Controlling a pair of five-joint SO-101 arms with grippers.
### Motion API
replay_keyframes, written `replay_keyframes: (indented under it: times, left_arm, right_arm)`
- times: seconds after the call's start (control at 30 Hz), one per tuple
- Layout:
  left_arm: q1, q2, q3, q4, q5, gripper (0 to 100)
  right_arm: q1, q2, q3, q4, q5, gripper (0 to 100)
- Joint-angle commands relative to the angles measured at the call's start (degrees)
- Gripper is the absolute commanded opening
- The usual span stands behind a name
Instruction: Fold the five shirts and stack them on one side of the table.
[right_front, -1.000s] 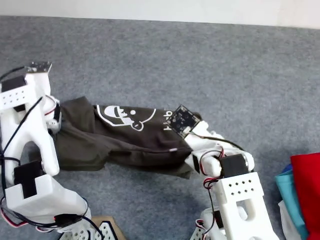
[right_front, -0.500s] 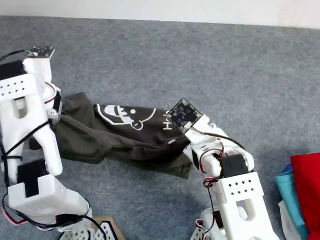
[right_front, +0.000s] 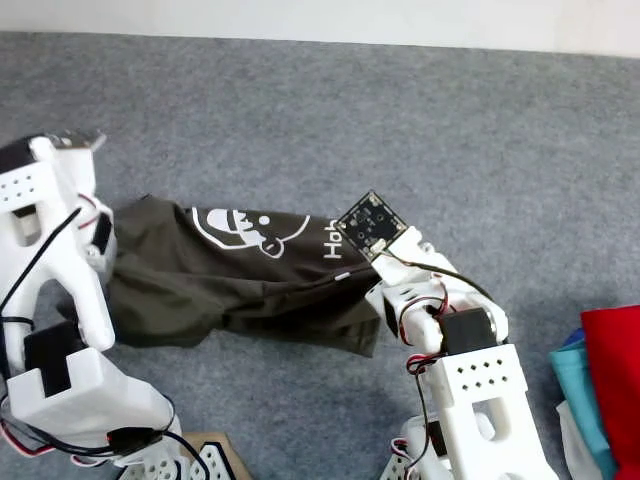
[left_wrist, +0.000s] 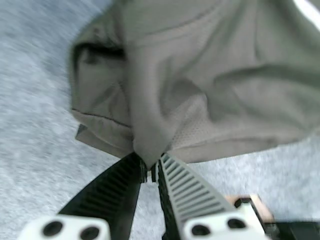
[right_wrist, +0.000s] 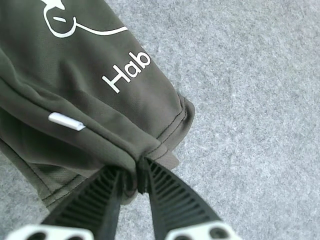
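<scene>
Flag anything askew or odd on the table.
The dark shirt is rumpled, not flat: it bunches in uneven folds between the left gripper and the right gripper, each pinching an edge. Nothing looks spilled or damaged.

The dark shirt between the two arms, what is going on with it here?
Both arms hold the dark shirt, one at each end. The left gripper is shut on a bunch of fabric at one end. The right gripper is shut on a folded edge near the white print. The shirt lies stretched between them across the grey table, creased and not yet neatly folded. A pile of red, teal and white cloth sits at the table's edge beside the right arm.
</scene>
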Motion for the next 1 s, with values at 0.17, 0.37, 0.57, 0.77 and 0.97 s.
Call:
replay_keyframes:
  times: [0.17, 0.37, 0.57, 0.77, 0.97]
  left_arm:
    - [-1.4, -1.1, -7.8, 0.4, 0.9, 7]
    - [-5.0, -0.6, -9.1, 1.6, 0.8, 7]
    - [-6.5, -0.4, -9.6, -1.1, 1.1, 7]
    - [-2.2, 1.2, -9.1, -2.9, 1.2, 7]
    - [-0.9, 7.3, -9.5, -6.2, 4.7, 7]
  right_arm:
    - [0.0, -0.2, -0.5, -0.8, -0.8, 0.6]
    - [-0.1, -0.2, -0.4, -0.8, -0.8, 0.6]
    - [-0.2, -0.3, 1.1, -0.7, -0.8, 0.6]
    - [0.0, -0.3, 3.2, -0.7, -0.8, 0.6]
    - [0.0, -0.3, 3.5, -0.8, -0.6, 0.6]
